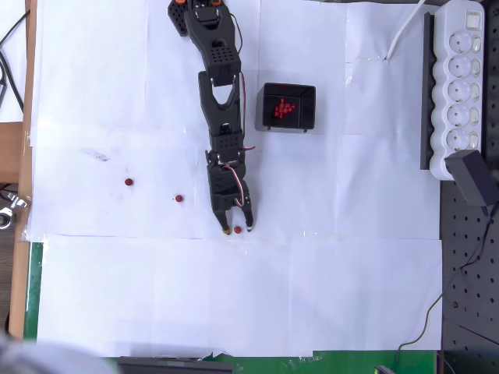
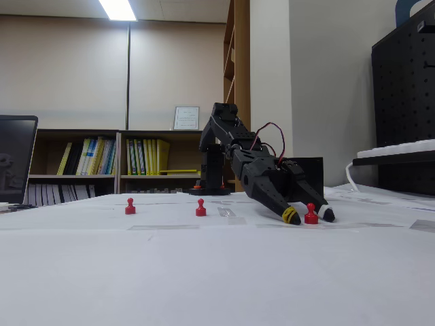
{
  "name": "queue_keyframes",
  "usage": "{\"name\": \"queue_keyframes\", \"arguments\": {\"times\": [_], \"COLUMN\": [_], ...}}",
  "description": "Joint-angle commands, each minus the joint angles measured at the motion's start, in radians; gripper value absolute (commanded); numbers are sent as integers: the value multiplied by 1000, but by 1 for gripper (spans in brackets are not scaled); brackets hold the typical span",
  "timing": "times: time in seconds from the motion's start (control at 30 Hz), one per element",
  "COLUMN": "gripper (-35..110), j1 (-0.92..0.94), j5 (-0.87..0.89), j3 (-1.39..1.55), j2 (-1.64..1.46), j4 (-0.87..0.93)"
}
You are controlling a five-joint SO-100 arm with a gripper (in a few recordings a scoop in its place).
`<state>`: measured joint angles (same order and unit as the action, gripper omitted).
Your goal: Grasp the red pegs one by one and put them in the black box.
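White paper-covered table [image 2: 204, 272] in the foreground of the fixed view. Black two-finger gripper [image 1: 237, 229] lowered to the sheet, fingers spread, tips either side of a small dark-red peg [image 2: 311, 214] standing upright; contact not discernible. Two more red pegs [image 1: 178, 199] [image 1: 129, 182] stand left of the gripper in the overhead view, well apart. Small square black plastic box [image 1: 288, 107] sits up and right of the gripper, beside the arm, red pegs clustered inside.
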<state>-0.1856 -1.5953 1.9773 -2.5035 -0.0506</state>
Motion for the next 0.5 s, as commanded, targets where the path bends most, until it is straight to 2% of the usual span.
{"name": "queue_keyframes", "arguments": {"times": [0.0,0.47], "gripper": [15,0], "j1": [-6,-5], "j5": [-17,-58], "j3": [-9,-26], "j2": [5,21], "j4": [-2,-32]}}
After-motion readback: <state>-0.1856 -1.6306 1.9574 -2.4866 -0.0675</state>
